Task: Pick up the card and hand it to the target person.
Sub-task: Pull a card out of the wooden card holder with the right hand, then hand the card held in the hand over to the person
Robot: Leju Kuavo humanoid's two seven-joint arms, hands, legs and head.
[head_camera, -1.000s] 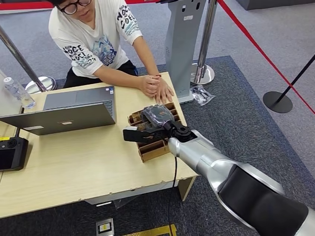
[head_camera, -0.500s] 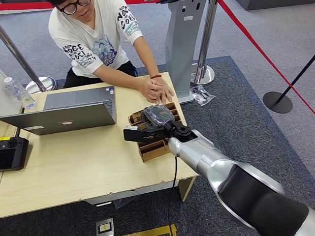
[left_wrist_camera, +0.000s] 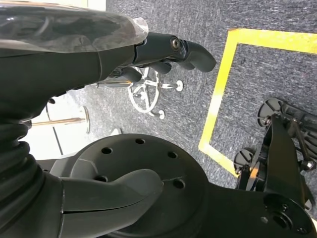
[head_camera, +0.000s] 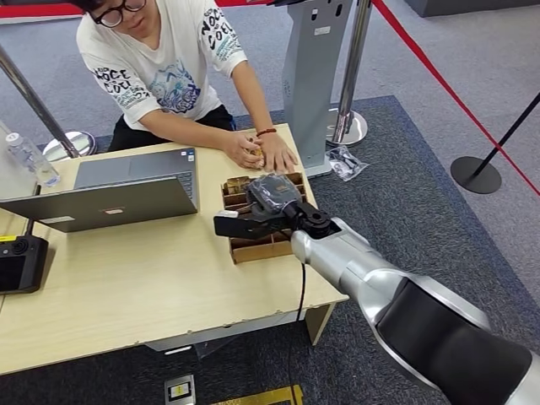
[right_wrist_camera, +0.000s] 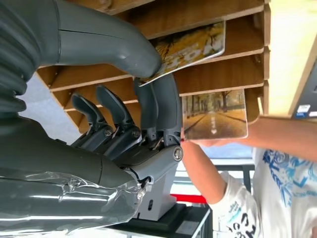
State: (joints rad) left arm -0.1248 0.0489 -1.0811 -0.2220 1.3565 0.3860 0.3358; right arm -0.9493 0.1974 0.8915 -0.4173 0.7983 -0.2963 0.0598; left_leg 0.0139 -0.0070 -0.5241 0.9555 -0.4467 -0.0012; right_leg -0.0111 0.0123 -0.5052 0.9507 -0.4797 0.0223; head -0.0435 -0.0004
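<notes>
Wooden slotted rack (head_camera: 255,250) is reached by the right hand (right_wrist_camera: 149,124); a card (right_wrist_camera: 190,47) is pinched between thumb and fingers, not yet lifted out. Extraction and handover to the person (head_camera: 159,76) remain.

The head camera looks forward and down over the tabletop (head_camera: 146,278) from some way back. The right wrist camera sits close behind its hand (right_wrist_camera: 149,124), facing the wooden slotted rack (right_wrist_camera: 209,74) both share. The left wrist camera faces the carpeted floor (left_wrist_camera: 254,89).
</notes>
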